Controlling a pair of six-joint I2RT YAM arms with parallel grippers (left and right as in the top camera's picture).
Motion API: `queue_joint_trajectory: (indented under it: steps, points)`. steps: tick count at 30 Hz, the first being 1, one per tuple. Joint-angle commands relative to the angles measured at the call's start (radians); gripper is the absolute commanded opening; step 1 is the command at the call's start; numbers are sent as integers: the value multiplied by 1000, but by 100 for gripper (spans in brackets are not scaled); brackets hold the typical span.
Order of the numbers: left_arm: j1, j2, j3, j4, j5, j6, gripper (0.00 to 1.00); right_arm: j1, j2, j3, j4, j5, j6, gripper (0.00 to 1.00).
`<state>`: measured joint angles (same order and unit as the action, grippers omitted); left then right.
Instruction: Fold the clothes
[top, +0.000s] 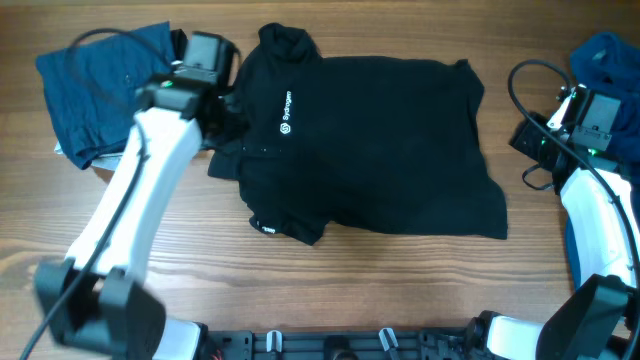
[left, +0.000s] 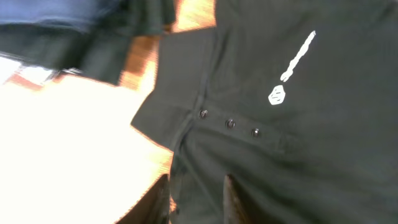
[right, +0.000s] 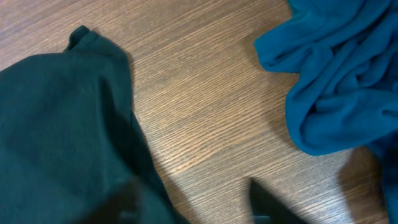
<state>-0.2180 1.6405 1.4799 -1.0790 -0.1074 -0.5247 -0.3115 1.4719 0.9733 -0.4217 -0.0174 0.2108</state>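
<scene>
Polo (top: 380, 150): black, short-sleeved, lying front up across the middle of the table (top: 330, 290). Mostly flat, some wrinkles.
Lay: collar (top: 285, 40) toward the far left, hem toward the right. One sleeve (top: 285, 222) sticks out at the near-left edge, with a small white tag on it.
Logo (top: 287, 108): white mark and lettering on the chest, beside the placket.
Buttons (left: 230, 124): three in a row on the placket, clear in the left wrist view.
Navy garment (top: 95, 90): loosely folded at the far-left end of the table, near the polo's collar side.
Blue garment (top: 610, 55): brighter blue, a crumpled heap at the far-right edge. It lies apart from the polo, with bare wood between them.
Left fingers (left: 233, 199): over the polo at its collar side, just beside the placket. They stand a narrow gap apart with black cloth showing between them. Cannot tell whether the tips touch the cloth.
Right fingers (right: 264, 202): spread wide over bare table between the polo's hem corner and the blue garment, with nothing between them. One finger is blurred against the polo's edge.
Left arm (top: 150, 170): white, reaching from the near-left corner diagonally to the polo.
Right arm (top: 600, 210): along the right edge, with a black cable (top: 515, 90) looping beside its wrist.
Table: wood grain, brown.
</scene>
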Motion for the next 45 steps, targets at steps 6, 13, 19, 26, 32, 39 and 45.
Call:
queue_joint_trajectory:
  steps: [6,13,19,26,32,39,45]
  points:
    - [68,29,-65,-61,126,-67,4,-4,10,17,3,-33,-24,100]
    - [-29,41,-198,-142,245,-61,4,-4,10,17,3,-33,-24,99]
    - [-71,41,-426,45,298,-102,4,-4,10,17,3,-33,-25,100]
    - [-70,42,-469,186,301,-101,4,-4,10,17,3,-33,-24,100]
    - [-70,43,-534,237,319,-114,4,-4,10,17,3,-33,-25,100]
    - [-70,43,-657,251,303,-133,4,-4,10,17,3,-33,-24,99]
    - [-27,42,-661,96,169,-197,4,-4,10,17,3,-33,-25,100]
